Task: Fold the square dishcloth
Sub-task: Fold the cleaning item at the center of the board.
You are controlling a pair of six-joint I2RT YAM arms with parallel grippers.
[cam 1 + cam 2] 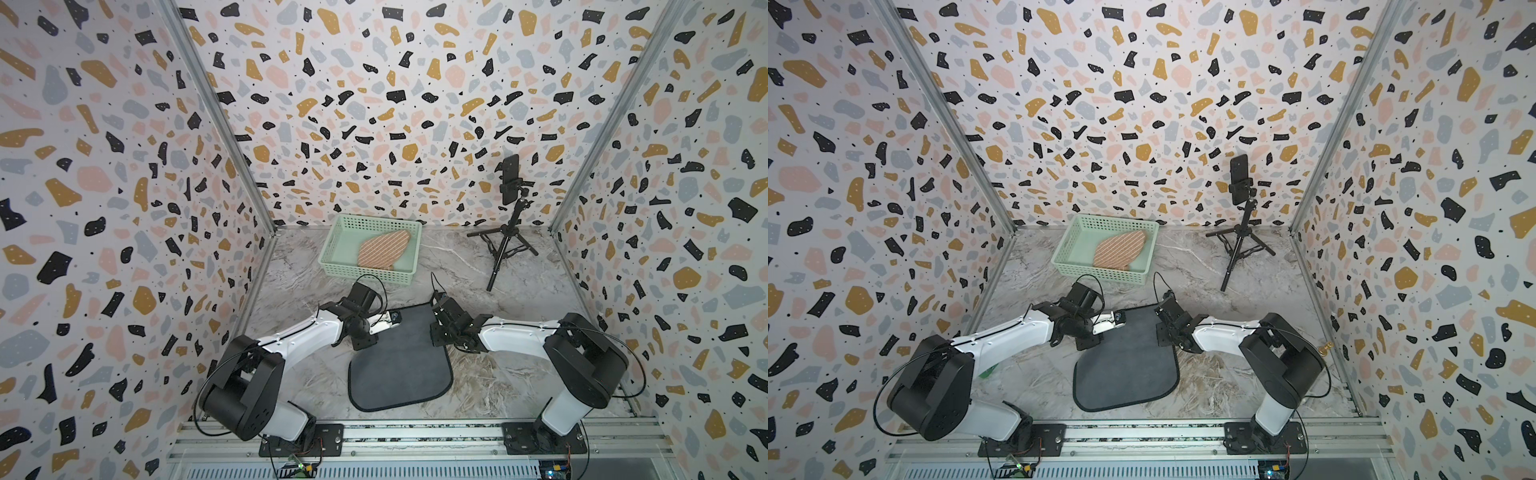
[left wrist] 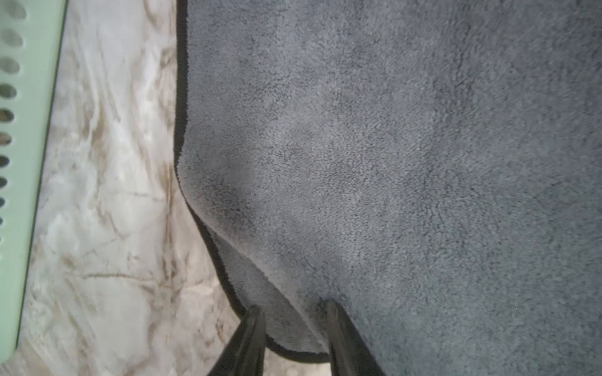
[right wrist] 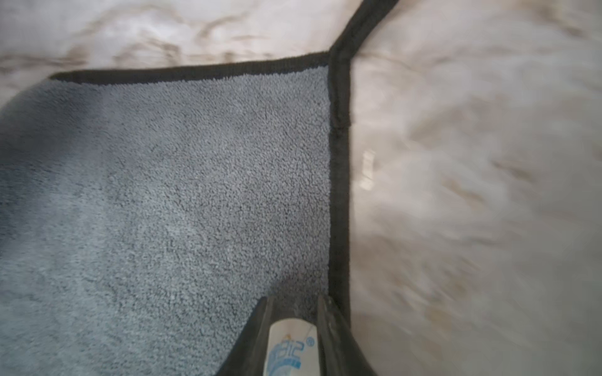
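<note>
On the marble table (image 1: 511, 374), the grey dishcloth (image 1: 401, 361) is spread between both arms. Its left edge is under the part-open left gripper (image 2: 291, 309), and its right edge is by the part-open right gripper (image 3: 293, 302). Between the right fingers a white label (image 3: 290, 348) is seen, with blue print resembling "312" and ®.

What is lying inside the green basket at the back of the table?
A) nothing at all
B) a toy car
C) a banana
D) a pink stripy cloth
D: in both top views a pink striped cloth lies inside the green basket, and nothing else shows in it.
</note>
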